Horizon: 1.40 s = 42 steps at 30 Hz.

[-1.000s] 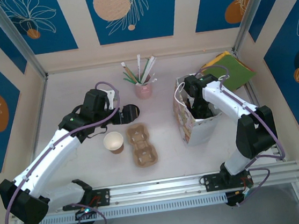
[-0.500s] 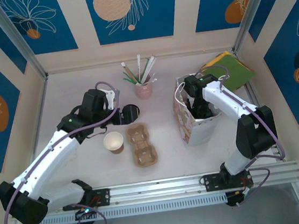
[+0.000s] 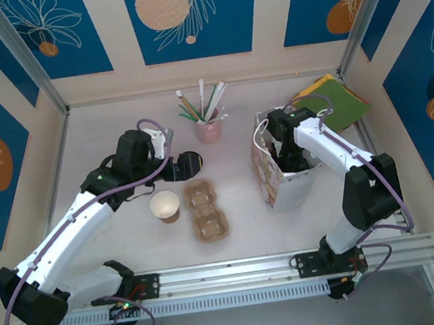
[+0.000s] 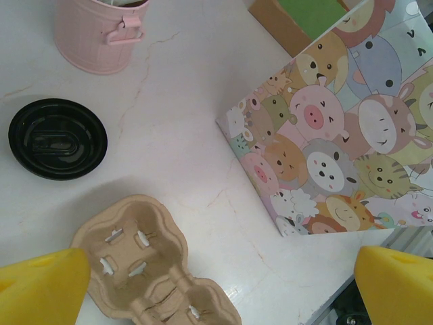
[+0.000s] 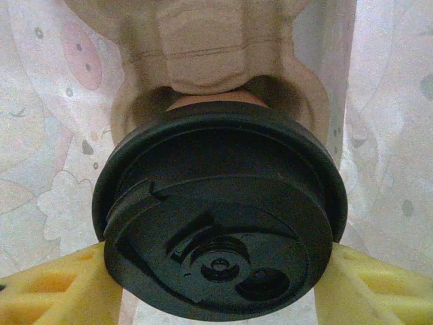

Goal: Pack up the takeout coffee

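The takeout coffee (image 5: pixel 220 220) sits between the fingers of the right gripper (image 5: pixel 220 288), which is clenched on it from both sides. The yellow pads (image 5: pixel 57 288) press against the rim of its lid. That lid is round, glossy black plastic with a raised sip spout and moulded rings, and it fills the space between the fingers. Just past its far edge a thin arc of brown kraft cup shows. Beyond the cup, still ahead of the fingers, is a moulded pulp carrier (image 5: pixel 203 40) of pale brown. The pale inner walls of the cartoon-printed bag (image 5: pixel 40 135) close in on either side. From above, the right gripper (image 3: pixel 285 157) is sunk into the open mouth of the bag (image 3: pixel 279 187), whose walls hem it in all round. The left gripper (image 4: pixel 220 267) hangs released, jaws spread wide over the white table (image 4: pixel 183 115). Below and ahead of its left finger lies an empty two-slot pulp tray (image 4: pixel 152 271). Further ahead on that side is a loose black lid (image 4: pixel 57 137), with a pink pot (image 4: pixel 101 34) beyond it. The bag's printed side stands ahead of its right finger. In the overhead view a lidless cup (image 3: pixel 165 206) stands just behind this gripper (image 3: pixel 172 167), beside the tray.
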Tool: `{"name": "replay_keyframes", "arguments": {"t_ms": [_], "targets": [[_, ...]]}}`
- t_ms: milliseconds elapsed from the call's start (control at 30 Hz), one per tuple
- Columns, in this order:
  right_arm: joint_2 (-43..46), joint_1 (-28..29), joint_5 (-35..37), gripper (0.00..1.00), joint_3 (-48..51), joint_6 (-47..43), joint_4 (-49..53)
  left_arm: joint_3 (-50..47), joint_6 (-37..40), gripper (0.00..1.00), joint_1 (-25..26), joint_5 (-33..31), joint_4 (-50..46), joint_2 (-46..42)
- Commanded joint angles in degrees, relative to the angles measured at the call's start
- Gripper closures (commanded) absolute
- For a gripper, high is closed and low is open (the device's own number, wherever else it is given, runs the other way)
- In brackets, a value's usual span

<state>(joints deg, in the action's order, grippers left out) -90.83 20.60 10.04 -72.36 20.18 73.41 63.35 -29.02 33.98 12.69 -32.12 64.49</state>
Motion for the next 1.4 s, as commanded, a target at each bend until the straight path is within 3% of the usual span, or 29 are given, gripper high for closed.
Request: {"name": "replay_keyframes", "arguments": {"t_ms": [0, 1367], "targets": [[-3.3, -0.1, -0.5, 0.35, 3.8, 0.5, -3.9, -0.3, 0.4, 0.00, -0.3, 1.1, 0.9, -0.7], [-0.8, -0.2, 0.7, 0.23, 1.1, 0.9, -0.7, 0.1, 0.1, 0.00, -0.4, 1.2, 1.2, 0.3]]}}
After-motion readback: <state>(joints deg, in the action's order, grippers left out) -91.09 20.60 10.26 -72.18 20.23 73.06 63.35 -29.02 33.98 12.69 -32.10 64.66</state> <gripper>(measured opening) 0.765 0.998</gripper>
